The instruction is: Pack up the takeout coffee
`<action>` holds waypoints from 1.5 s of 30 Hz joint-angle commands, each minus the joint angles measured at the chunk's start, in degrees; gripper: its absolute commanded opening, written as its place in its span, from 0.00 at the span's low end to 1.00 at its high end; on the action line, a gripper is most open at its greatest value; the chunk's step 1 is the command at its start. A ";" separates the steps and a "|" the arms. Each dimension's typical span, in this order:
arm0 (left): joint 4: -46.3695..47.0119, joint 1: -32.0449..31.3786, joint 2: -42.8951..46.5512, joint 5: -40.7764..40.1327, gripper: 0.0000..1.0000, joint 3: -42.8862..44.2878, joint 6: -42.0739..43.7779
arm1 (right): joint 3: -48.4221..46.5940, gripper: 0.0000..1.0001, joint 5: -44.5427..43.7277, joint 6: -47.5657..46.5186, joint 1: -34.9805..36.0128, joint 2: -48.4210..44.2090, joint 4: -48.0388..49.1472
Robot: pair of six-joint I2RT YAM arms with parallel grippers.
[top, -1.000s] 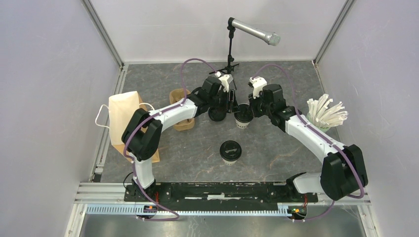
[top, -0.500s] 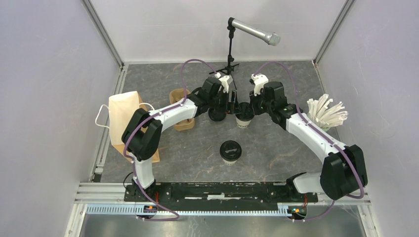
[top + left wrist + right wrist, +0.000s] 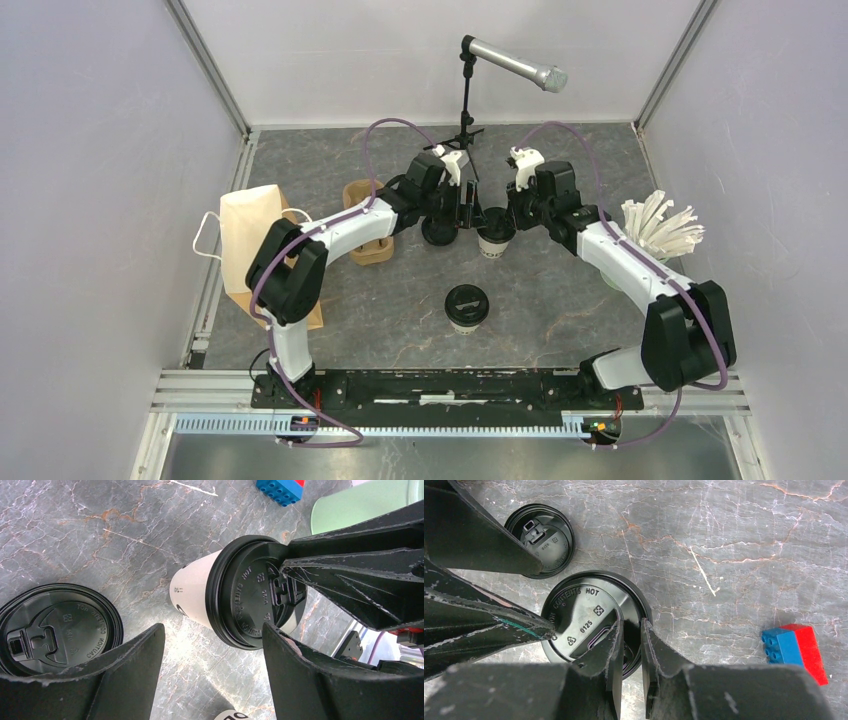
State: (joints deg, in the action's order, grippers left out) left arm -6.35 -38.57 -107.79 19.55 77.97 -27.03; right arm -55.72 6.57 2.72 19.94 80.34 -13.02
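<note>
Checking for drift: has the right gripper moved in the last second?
Barely: the right gripper, on the cup, is almost where it was.

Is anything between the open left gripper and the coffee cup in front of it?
Nothing visible: the left gripper faces the coffee cup directly. The right gripper pinches its lid from the opposite side.

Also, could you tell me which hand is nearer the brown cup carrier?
Left. The left hand is right of the carrier; the right hand is farther right, on a lidded cup.
</note>
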 commanded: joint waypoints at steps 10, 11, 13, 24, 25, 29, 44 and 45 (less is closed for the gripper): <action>1.09 0.33 0.38 1.10 0.78 2.73 -1.17 | -2.81 0.21 2.41 0.32 -0.70 -1.15 2.03; 1.08 0.32 0.63 1.03 0.78 2.70 -1.13 | -2.80 0.21 2.54 0.40 -0.74 -1.39 2.03; 0.96 0.32 1.12 0.81 0.78 2.55 -1.18 | -2.87 0.21 2.66 0.49 -0.79 -1.86 2.05; 0.20 0.30 1.89 0.23 0.79 2.65 -0.84 | -3.88 0.21 2.88 0.45 -1.09 -1.37 2.11; 0.20 0.33 1.81 0.14 0.79 2.70 -0.83 | -4.08 0.21 2.90 0.46 -1.25 -1.16 2.03; 0.09 0.28 1.06 0.05 0.79 2.97 -0.76 | -4.97 0.21 3.30 0.36 -1.96 -0.30 1.49; 0.11 0.69 -2.60 1.58 0.73 5.28 -1.52 | -3.02 0.21 4.89 0.27 -3.59 2.74 1.41; 0.11 0.69 -2.66 1.67 0.72 5.24 -1.52 | -2.75 0.22 5.06 0.35 -3.58 2.74 1.58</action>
State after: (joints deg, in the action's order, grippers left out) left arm -7.16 -38.26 -109.60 20.01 80.84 -27.07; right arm -58.06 10.52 2.76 16.69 82.89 -12.95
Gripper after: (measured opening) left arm 0.739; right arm 0.218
